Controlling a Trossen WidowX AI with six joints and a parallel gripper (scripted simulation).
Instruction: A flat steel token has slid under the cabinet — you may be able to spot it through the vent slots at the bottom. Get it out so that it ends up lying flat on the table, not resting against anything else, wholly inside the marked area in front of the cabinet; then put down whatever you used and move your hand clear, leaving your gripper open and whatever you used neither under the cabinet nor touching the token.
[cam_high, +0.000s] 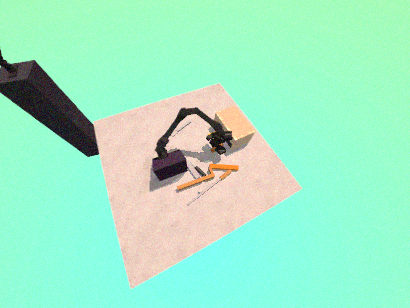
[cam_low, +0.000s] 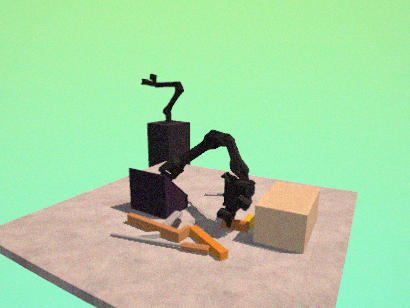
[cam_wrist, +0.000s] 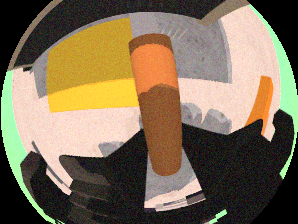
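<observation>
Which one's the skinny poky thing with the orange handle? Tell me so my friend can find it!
Find the dark purple block under the bent black arm. Nearby lies a chunky orange zigzag bar. Beside that is the straight, thin grey rod with an orange handle; the zigzag is thick and orange throughout.

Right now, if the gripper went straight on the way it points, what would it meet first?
Probably the tabletop: the gripper points down, clamped on an orange handle. How near is unclear.
</observation>
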